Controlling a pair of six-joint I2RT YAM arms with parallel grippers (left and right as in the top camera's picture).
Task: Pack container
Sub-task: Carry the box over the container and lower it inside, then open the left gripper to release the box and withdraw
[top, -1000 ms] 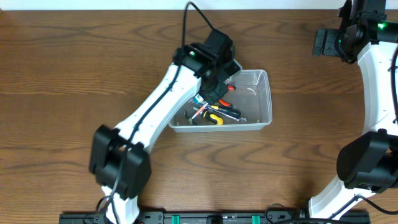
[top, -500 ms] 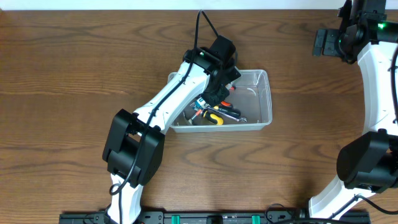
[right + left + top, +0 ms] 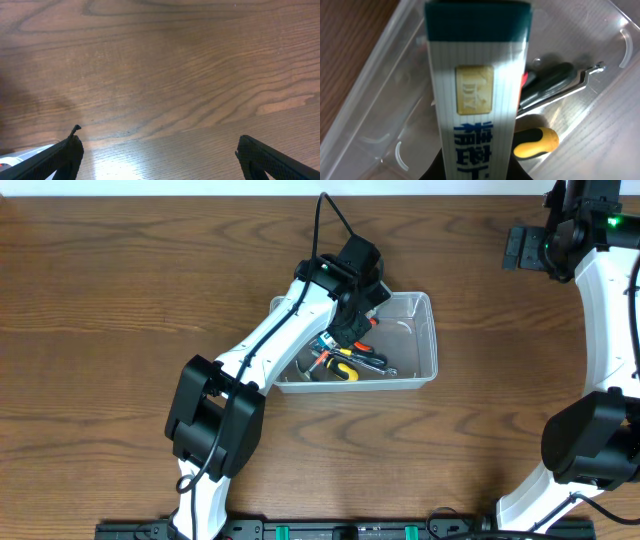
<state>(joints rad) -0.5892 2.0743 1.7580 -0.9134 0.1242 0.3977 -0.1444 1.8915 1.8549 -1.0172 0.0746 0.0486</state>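
**Room only at the container's right end**

My left pincer (image 3: pixel 352 328), clamped on the blue-and-white box (image 3: pixel 476 100), hangs over the container's (image 3: pixel 432 345) middle. Tools (image 3: pixel 345 367) crowd the floor beneath and to its left. The right end lies bare. My right pincer (image 3: pixel 159 152), spread wide, has bare counter (image 3: pixel 160 75) below.

You're looking at a dark brown wooden bench (image 3: pixel 100 330) with wavy grain, a pale strip (image 3: pixel 150 186) along its far edge, a black rail (image 3: pixel 330 530) at its near edge, and soft overhead glare on the wood.
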